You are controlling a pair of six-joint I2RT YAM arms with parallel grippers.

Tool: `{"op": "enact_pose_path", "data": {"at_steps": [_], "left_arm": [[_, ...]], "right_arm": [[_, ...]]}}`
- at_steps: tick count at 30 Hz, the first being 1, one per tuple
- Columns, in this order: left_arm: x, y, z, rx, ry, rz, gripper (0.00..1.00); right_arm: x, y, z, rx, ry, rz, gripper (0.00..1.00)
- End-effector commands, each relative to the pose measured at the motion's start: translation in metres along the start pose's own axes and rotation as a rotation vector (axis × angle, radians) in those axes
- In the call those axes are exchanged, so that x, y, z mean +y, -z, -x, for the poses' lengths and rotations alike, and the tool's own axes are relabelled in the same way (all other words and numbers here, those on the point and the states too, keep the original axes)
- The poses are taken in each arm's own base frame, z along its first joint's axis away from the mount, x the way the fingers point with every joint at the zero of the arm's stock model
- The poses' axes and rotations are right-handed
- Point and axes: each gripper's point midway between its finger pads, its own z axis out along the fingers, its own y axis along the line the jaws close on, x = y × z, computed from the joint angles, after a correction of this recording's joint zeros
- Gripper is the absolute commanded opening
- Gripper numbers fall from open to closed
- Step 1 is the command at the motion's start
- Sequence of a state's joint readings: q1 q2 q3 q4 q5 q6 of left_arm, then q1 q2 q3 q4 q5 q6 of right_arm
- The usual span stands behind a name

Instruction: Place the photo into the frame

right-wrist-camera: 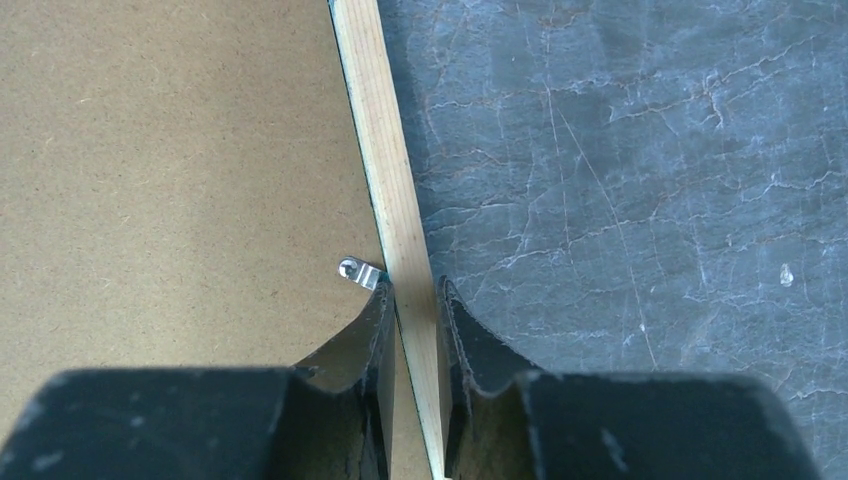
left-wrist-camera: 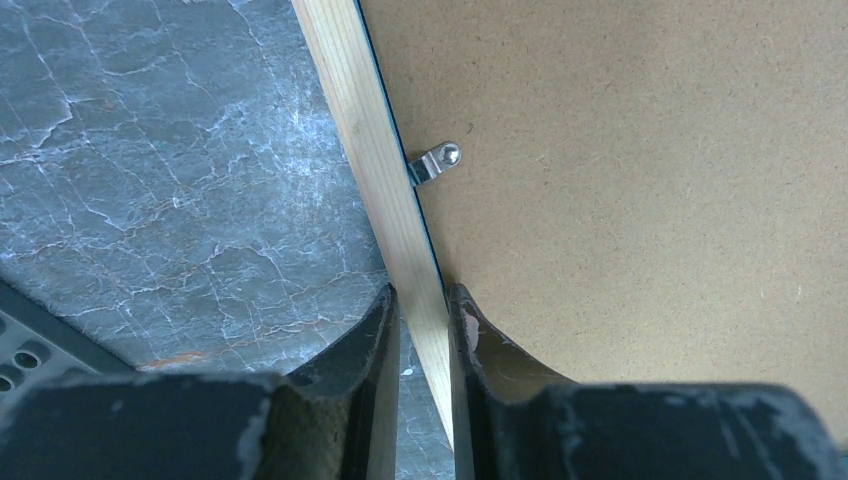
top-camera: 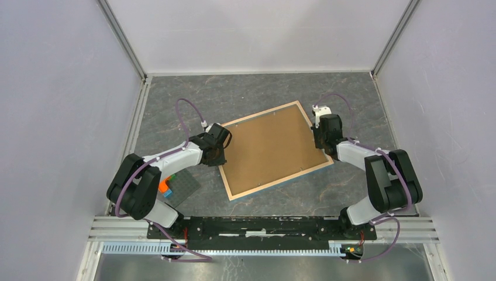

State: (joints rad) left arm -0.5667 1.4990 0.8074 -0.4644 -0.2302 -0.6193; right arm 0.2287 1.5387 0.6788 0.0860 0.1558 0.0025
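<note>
The frame (top-camera: 257, 187) lies back side up in the middle of the table, turned at an angle, with a brown backing board (top-camera: 270, 147) filling it. The photo is hidden. My left gripper (top-camera: 221, 153) is shut on the frame's left rail. In the left wrist view the light wood rail (left-wrist-camera: 365, 130) runs between the fingers of the gripper (left-wrist-camera: 420, 300), beside a metal clip (left-wrist-camera: 435, 163). My right gripper (top-camera: 320, 140) holds the right rail. In the right wrist view its fingers (right-wrist-camera: 412, 292) press both sides of the rail (right-wrist-camera: 380, 130) just below a clip (right-wrist-camera: 360, 272).
A dark grey studded plate (top-camera: 182, 188) with an orange and a blue brick (top-camera: 165, 185) lies by the left arm's base. White walls close in the table at the back and sides. A metal rail runs along the near edge.
</note>
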Motion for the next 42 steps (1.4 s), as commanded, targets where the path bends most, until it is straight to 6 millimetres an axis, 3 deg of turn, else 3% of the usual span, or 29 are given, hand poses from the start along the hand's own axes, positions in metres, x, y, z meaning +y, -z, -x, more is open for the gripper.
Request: {"op": "enact_pose_path", "data": {"at_steps": [1, 4, 7, 12, 16, 18, 22, 26, 32, 34, 39, 42], "left_arm": [[0.018, -0.007, -0.024, 0.083, -0.094, 0.057, 0.02], [0.018, -0.006, -0.024, 0.085, -0.096, 0.056, 0.02], [0.016, -0.003, -0.021, 0.076, -0.085, 0.047, 0.06], [0.006, 0.014, -0.009, 0.041, -0.05, -0.009, 0.37], [-0.002, 0.042, 0.008, -0.035, -0.019, -0.076, 0.67], [-0.008, 0.058, 0.017, -0.081, -0.007, -0.132, 0.81], [-0.038, 0.094, 0.033, -0.171, -0.014, -0.348, 1.0], [-0.082, 0.121, 0.031, -0.206, -0.095, -0.584, 1.0], [-0.144, 0.143, -0.01, -0.224, -0.359, -0.655, 0.97], [-0.158, 0.141, -0.019, -0.227, -0.426, -0.63, 0.97], [-0.19, 0.142, -0.035, -0.246, -0.568, -0.603, 0.97], [-0.205, 0.146, -0.043, -0.259, -0.652, -0.595, 0.97]], "right_arm": [[0.008, 0.015, -0.026, 0.119, -0.051, 0.029, 0.24], [-0.001, 0.034, -0.009, 0.095, -0.094, -0.008, 0.43], [-0.013, 0.053, 0.002, 0.075, -0.136, -0.069, 0.53], [-0.023, 0.079, -0.001, 0.063, -0.262, -0.134, 0.59], [-0.031, 0.092, -0.028, 0.109, -0.498, -0.259, 0.59], [-0.023, 0.095, -0.039, 0.154, -0.591, -0.257, 0.57], [0.016, 0.086, -0.059, 0.206, -0.774, -0.106, 0.53], [0.038, 0.075, -0.078, 0.238, -0.904, -0.037, 0.5], [0.048, 0.076, -0.111, 0.368, -0.967, -0.072, 0.44], [0.046, 0.077, -0.103, 0.334, -0.942, -0.058, 0.44], [0.013, 0.088, -0.07, 0.209, -0.805, -0.145, 0.51], [-0.003, 0.102, -0.067, 0.18, -0.777, -0.212, 0.56]]}}
